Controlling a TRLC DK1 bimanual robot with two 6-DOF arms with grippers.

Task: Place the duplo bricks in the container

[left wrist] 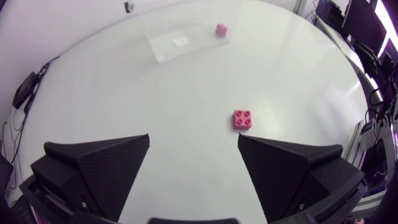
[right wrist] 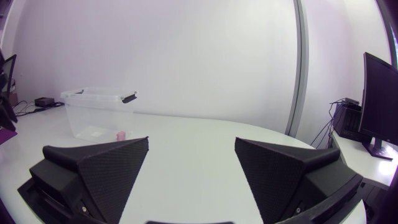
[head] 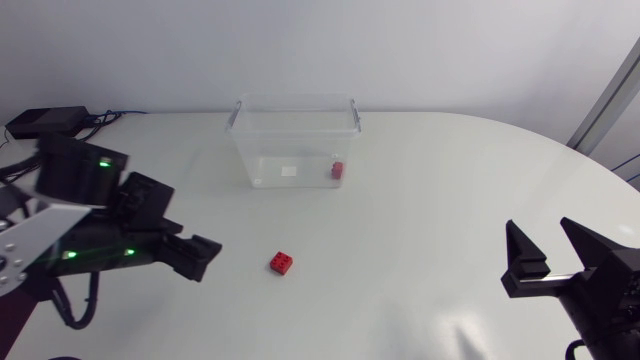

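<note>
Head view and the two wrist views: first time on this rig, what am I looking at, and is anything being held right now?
The head view looks down on a white table with two robot arms: the left arm enters at its left edge, the right arm at its right. Each ends in black wedge-shaped jaws. The wrist views come from cameras on the arms' last links, so the dark wedges along their lower edge are that arm's own jaws. Both pairs stand open and hold nothing. On the table stands a clear container with one red brick already inside. A second, loose brick lies on the table ahead of the left arm's jaws, untouched. The right wrist view looks across the table toward the container.
</note>
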